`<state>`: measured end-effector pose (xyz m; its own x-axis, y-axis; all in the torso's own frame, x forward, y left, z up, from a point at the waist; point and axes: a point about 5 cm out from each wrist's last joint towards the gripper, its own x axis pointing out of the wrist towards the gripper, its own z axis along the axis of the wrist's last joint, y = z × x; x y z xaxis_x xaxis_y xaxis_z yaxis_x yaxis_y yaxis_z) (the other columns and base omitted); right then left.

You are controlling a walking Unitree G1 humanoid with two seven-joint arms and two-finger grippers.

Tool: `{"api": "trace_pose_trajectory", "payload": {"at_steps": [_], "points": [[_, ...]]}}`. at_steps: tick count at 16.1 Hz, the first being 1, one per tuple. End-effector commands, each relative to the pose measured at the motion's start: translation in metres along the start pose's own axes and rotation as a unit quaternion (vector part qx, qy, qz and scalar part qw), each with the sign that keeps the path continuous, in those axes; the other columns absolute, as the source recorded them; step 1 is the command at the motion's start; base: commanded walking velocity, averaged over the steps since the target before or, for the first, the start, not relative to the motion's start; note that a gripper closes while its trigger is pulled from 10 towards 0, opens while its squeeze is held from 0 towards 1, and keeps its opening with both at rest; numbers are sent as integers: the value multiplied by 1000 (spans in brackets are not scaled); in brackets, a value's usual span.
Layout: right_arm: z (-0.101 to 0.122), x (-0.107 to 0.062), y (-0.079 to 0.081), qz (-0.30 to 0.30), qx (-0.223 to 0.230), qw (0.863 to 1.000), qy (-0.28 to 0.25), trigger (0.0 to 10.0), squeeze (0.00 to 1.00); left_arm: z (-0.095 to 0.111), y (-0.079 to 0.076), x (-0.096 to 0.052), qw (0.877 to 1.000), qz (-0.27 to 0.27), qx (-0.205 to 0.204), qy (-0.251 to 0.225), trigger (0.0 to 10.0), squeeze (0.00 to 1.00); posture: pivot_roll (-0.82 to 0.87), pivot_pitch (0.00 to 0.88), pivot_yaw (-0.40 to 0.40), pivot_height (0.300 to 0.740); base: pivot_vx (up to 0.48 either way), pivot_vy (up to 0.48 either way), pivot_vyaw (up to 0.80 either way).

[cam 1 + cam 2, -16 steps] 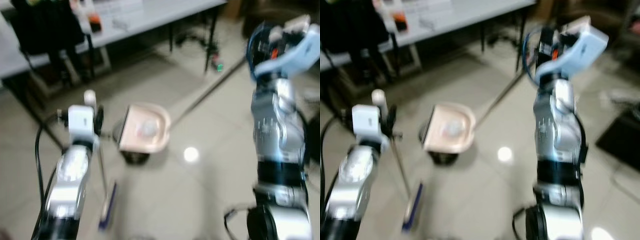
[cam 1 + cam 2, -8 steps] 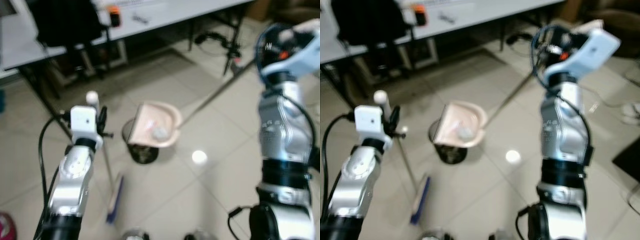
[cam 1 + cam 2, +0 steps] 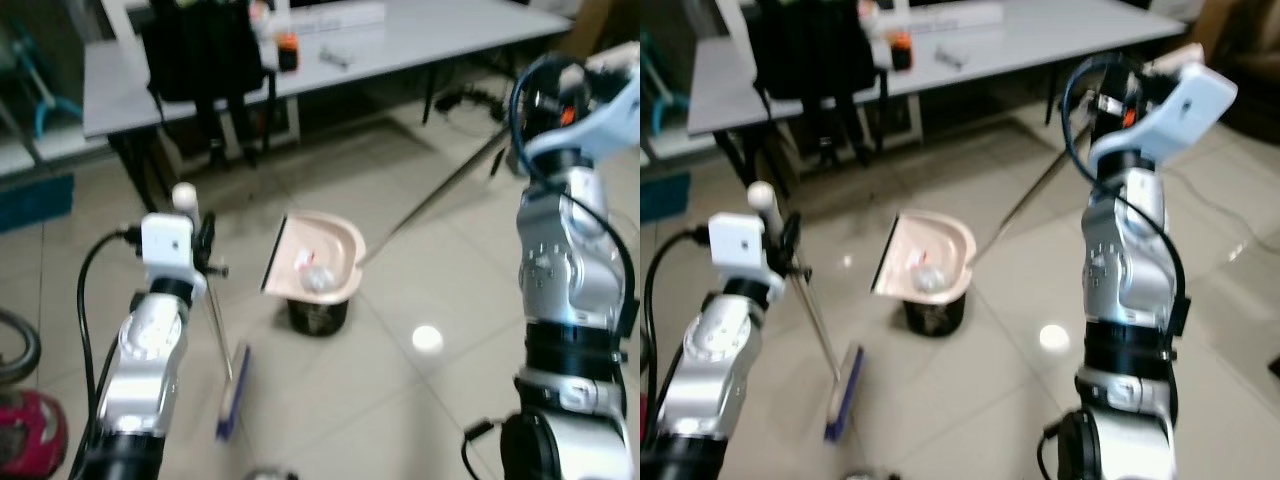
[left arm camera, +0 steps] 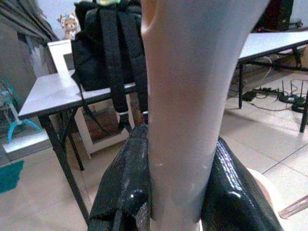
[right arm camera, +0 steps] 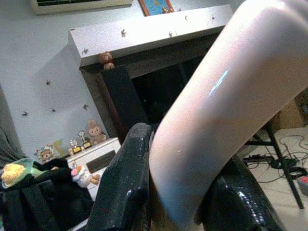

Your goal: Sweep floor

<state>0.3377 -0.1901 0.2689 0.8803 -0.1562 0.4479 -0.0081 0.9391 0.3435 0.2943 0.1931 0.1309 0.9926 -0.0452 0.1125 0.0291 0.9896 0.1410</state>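
Plainly, the move ahead turned on how the dustpan [image 3: 318,256] sat to the bin [image 3: 318,312] under it. The pink pan hung just above the small black bin, covering most of its mouth, with a crumpled pale wad of litter [image 3: 316,277] and a small red scrap lying in its bowl. Its long thin handle [image 3: 450,176] ran up and away toward the robot's right, ending in the right claw [image 5: 187,192], whose two black fingers were pressed against a thick pale grip. So the right arm governed the pan, and a tilt along that handle's axis would, I judged, tip the load into the bin.

The left claw [image 4: 178,192] pinched the pale shaft of the broom [image 3: 818,320] near its top. That stick slanted down from the claw to the blue brush head [image 3: 232,405], which rested on the tiled floor [image 3: 380,400], beside the bin on the robot's left and a little nearer the robot.

Counted: one dustpan, one bin, one broom, two bits of litter in the pan. A grey tabletop [image 3: 420,30] stood well beyond, with a black backpack [image 4: 108,53] on it and a few small items too blurred to name.
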Motion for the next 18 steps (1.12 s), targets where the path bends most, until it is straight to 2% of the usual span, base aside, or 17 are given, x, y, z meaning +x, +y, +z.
{"api": "trace_pose_trajectory", "payload": {"at_steps": [1, 9, 13, 16, 18], "points": [[7, 2, 9, 9, 16, 1000, -21, 10000, 0, 6, 6, 1, 1000, 3, 13, -11, 10000, 0, -10, 30, 74, 740, 424, 0, 0], [8, 1, 6, 0, 11, 1000, -23, 10000, 0, 5, 4, 1, 1000, -5, 10, -7, 10000, 0, -11, 45, 78, 740, 411, 0, 0], [7, 2, 5, 8, -14, 1000, -27, 10000, 0, 0, 3, 2, 1000, -6, 4, 9, 10000, 0, -10, 48, 80, 740, 0, 0, 0], [10, 6, 4, 8, -36, 998, -56, 10000, 0, -1, 2, 2, 1000, -9, 2, 11, 10000, 0, -9, 49, 80, 740, 0, 0, 0], [6, 7, 8, 29, -46, 997, -56, 10000, 0, 0, 2, 2, 1000, -9, 2, 11, 10000, 0, -6, 51, 79, 740, 0, 0, 0]]}}
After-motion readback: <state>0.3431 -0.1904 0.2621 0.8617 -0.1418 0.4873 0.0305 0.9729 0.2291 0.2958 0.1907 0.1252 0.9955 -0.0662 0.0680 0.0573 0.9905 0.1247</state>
